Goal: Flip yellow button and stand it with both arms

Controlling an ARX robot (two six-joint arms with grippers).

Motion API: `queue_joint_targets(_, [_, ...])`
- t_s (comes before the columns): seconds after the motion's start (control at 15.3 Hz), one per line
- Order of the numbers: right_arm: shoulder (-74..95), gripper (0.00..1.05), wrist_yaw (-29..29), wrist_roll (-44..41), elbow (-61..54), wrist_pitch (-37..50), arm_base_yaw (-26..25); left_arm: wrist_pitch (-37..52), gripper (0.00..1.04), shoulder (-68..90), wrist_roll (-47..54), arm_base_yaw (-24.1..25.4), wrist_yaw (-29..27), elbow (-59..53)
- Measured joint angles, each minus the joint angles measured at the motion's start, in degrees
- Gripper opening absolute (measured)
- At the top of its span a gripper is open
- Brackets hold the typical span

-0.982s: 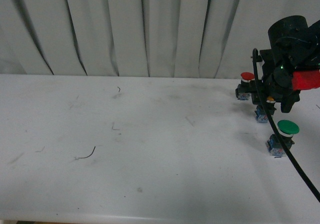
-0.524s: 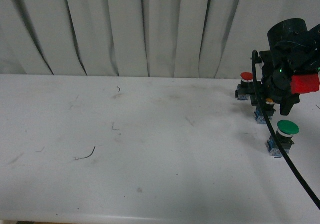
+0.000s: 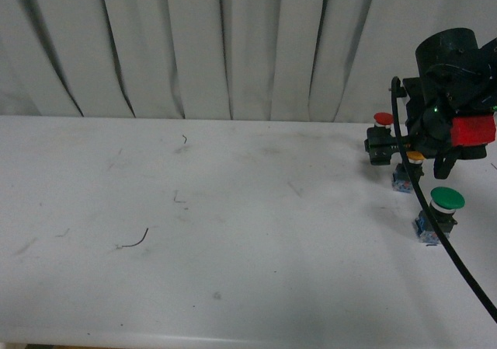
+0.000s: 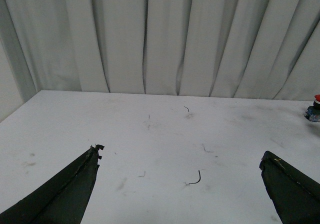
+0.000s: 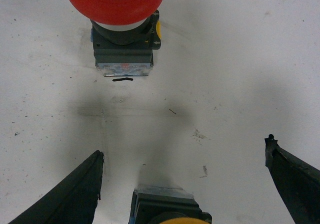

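The yellow button (image 3: 408, 170) stands on the white table (image 3: 233, 209) at the far right, its yellow cap up and blue base down, partly hidden by the right arm. In the right wrist view it (image 5: 169, 209) sits between the open fingers at the frame's lower edge, touching neither. My right gripper (image 5: 182, 156) is open above it; in the front view the arm (image 3: 450, 92) with its red band hangs over the button. My left gripper (image 4: 181, 159) is open and empty over the bare table, far from the buttons.
A red-capped button (image 3: 381, 135) stands behind the yellow one and also shows in the right wrist view (image 5: 122, 29). A larger green-capped button (image 3: 439, 213) stands nearer me. A black cable (image 3: 435, 225) hangs from the right arm. A curtain (image 3: 233, 46) backs the table.
The right arm is in about the same place, and the yellow button's cap and base still show below it. The yellow button has shifted slightly left; the other buttons have not moved.
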Motion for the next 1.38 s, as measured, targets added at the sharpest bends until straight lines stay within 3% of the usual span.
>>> queue_joint_targets(0.33, [-7.3, 0.98, -3.0, 0.4, -6.0, 2.8, -0.1, 0.0, 0.98, 0.0, 0.0, 0.0, 0.0, 0.0])
queue_joint_targets(0.59, [-27.3, 0.98, -10.7, 2.6, -24.3, 19.3, -2.1, 0.0, 0.98, 0.0, 0.0, 0.0, 0.0, 0.0])
queue_joint_targets(0.72, [-46.5, 0.94, -14.6, 2.4, -44.1, 36.1, -4.4, 0.0, 0.98, 0.0, 0.0, 0.0, 0.0, 0.0])
queue_joint_targets(0.79, [-57.6, 0.79, -11.8, 0.4, -55.0, 44.5, -4.7, 0.0, 0.98, 0.0, 0.0, 0.0, 0.0, 0.0])
queue_joint_targets(1.11, [-105.0, 0.20, -11.7, -1.5, -92.4, 30.9, -4.6, 0.0, 0.98, 0.0, 0.0, 0.0, 0.0, 0.0])
queue_joint_targets(1.24, [-110.2, 0.04, -11.7, -1.5, -94.0, 31.8, -4.6, 0.0, 0.98, 0.0, 0.0, 0.0, 0.0, 0.0])
queue_joint_targets(1.38, [-113.0, 0.02, -11.7, -1.7, -96.4, 31.2, -4.6, 0.0, 0.98, 0.0, 0.0, 0.0, 0.0, 0.0])
